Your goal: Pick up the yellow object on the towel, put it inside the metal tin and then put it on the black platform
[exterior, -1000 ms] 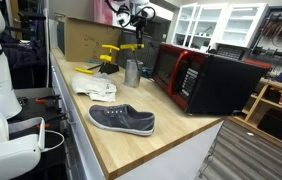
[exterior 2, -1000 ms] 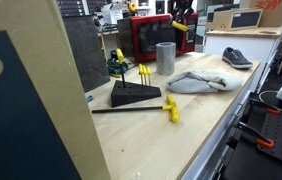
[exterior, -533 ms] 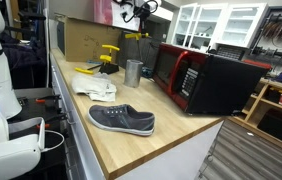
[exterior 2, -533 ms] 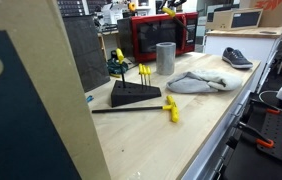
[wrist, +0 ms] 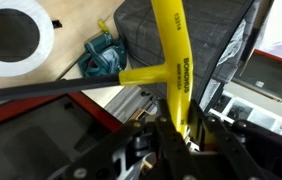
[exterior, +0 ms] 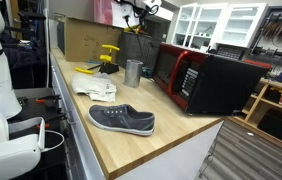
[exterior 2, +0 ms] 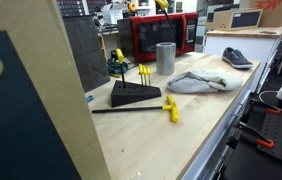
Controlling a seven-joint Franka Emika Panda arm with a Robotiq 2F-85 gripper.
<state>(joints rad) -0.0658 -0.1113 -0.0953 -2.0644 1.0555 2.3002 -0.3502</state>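
Observation:
My gripper (wrist: pixel 176 125) is shut on the yellow T-shaped object (wrist: pixel 171 60) and holds it high above the counter. In both exterior views it is at the top edge (exterior: pixel 136 12) (exterior 2: pixel 162 5). The metal tin (exterior: pixel 133 71) (exterior 2: pixel 165 58) stands upright and open below it; the wrist view shows its rim (wrist: pixel 43 40) from above. The crumpled white towel (exterior: pixel 94 82) (exterior 2: pixel 196 82) lies next to the tin. The black platform (exterior 2: pixel 134 94) (exterior: pixel 106 67) holds other yellow tools (exterior 2: pixel 143 73).
A red-and-black microwave (exterior: pixel 196 75) stands close behind the tin. A grey shoe (exterior: pixel 121 120) lies near the counter's end. A yellow-handled tool (exterior 2: pixel 171 110) lies in front of the platform. A teal object (wrist: pixel 101 55) sits by the tin. A cardboard box (exterior: pixel 81 38) stands at the back.
The gripper has risen with the yellow object, from just above the tin to the top edge of both exterior views.

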